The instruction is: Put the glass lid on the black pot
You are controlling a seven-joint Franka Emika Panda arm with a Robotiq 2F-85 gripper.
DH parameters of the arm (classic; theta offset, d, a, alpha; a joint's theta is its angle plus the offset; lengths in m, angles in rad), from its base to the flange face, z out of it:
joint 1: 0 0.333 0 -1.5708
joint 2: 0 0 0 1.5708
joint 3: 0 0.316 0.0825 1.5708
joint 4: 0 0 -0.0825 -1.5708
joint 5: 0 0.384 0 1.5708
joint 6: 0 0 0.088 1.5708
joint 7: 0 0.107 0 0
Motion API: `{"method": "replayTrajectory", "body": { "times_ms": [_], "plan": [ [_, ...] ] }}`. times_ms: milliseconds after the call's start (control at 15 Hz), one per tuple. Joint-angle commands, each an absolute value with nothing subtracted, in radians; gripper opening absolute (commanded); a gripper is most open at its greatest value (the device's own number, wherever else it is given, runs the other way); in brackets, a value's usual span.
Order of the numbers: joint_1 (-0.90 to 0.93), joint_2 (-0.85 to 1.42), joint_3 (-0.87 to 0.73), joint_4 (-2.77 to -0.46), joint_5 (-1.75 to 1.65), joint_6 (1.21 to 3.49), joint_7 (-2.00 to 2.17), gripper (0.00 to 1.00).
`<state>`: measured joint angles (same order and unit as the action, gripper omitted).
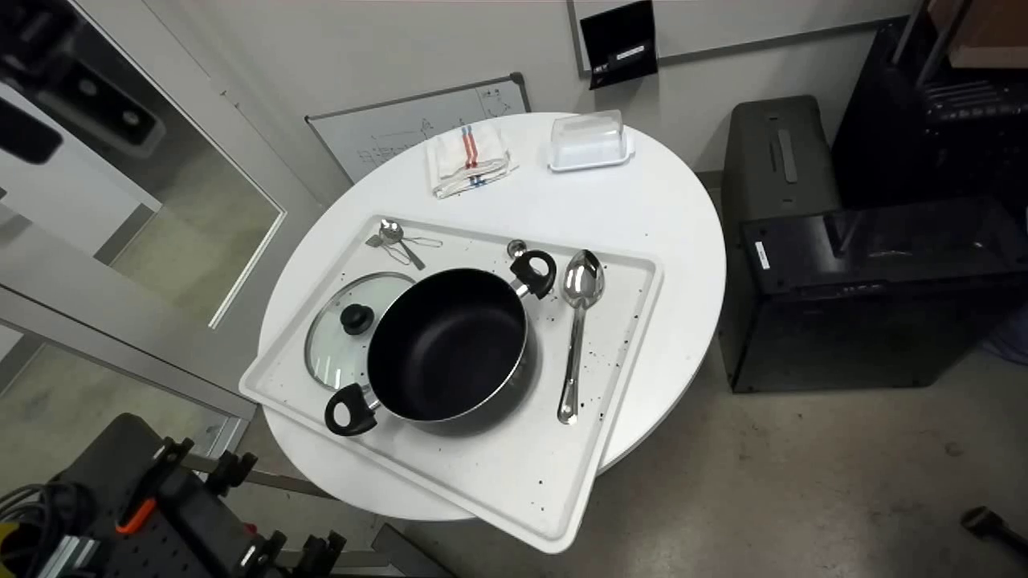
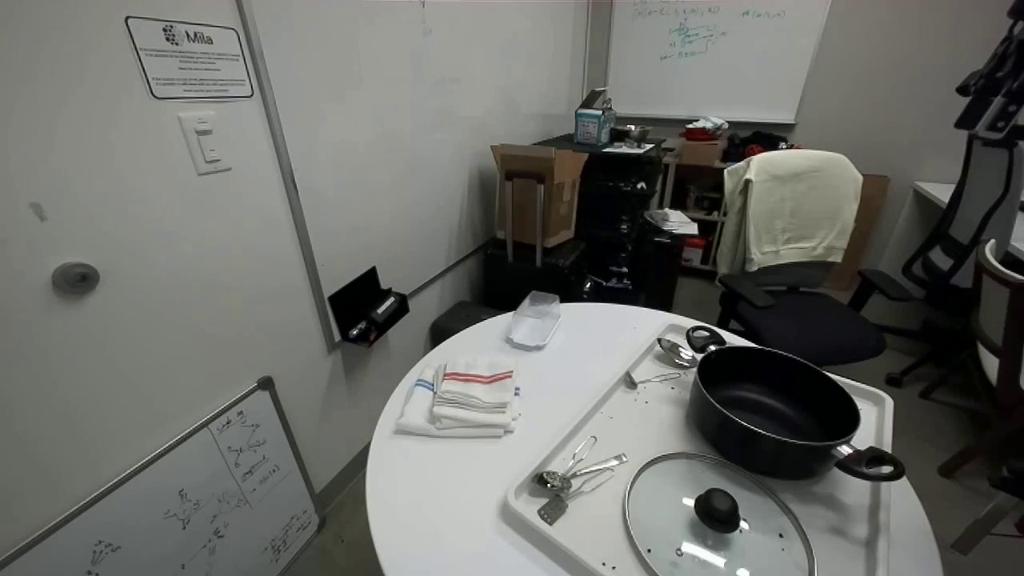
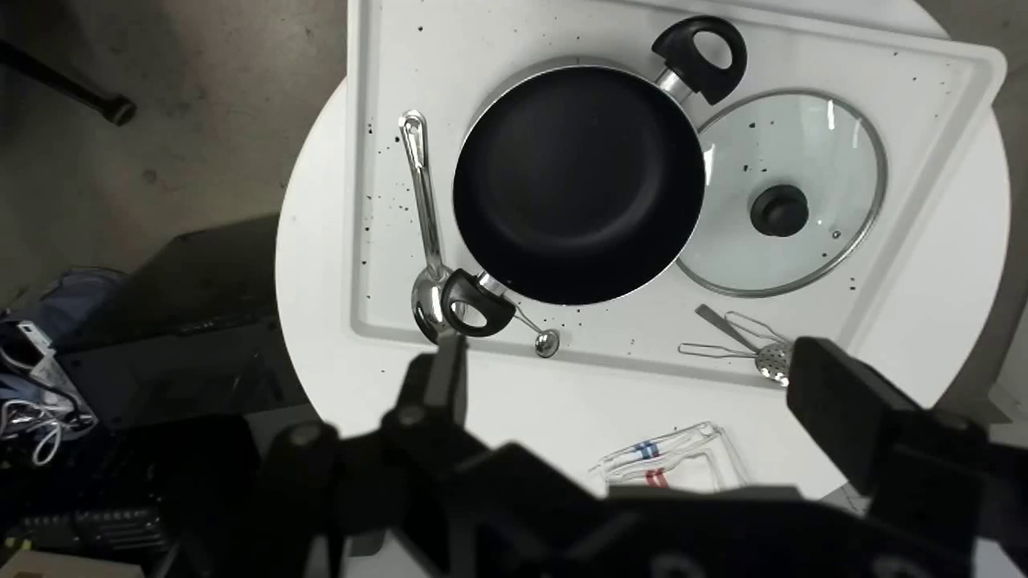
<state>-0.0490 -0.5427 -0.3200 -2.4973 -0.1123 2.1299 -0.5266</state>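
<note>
The glass lid (image 1: pixel 333 345) lies knob up on a white tray, beside the black pot (image 1: pixel 450 345), which hides part of the lid's edge. The lid also shows in an exterior view (image 2: pixel 672 512) and in the wrist view (image 3: pixel 819 152). The pot stands upright and uncovered, its dark inside showing in an exterior view (image 2: pixel 776 400) and in the wrist view (image 3: pixel 578 168). My gripper (image 3: pixel 630 357) is open, with nothing between its fingers, high above the table. Blurred parts of it show at the edges of both exterior views (image 1: pixel 88 132) (image 2: pixel 992 112).
The tray (image 1: pixel 498 514) sits on a round white table (image 1: pixel 683 241). A large metal spoon (image 1: pixel 574 345) lies beside the pot, and small utensils (image 1: pixel 397 241) near the lid. A folded towel (image 1: pixel 470 156) and a lidded clear dish (image 1: pixel 590 140) stand at the table's far side.
</note>
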Motion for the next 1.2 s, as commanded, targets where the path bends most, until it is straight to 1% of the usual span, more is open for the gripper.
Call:
{"method": "replayTrajectory", "body": {
  "times_ms": [0,400,1133],
  "plan": [
    [-0.062,-0.538,-0.306,-2.494,-0.101,2.127,-0.536,1.00],
    [-0.015,-0.441,-0.281,-2.478,-0.076,2.139,-0.560,1.00],
    [0.052,-0.180,-0.124,-2.466,-0.087,2.322,-0.560,1.00]
  ]
}}
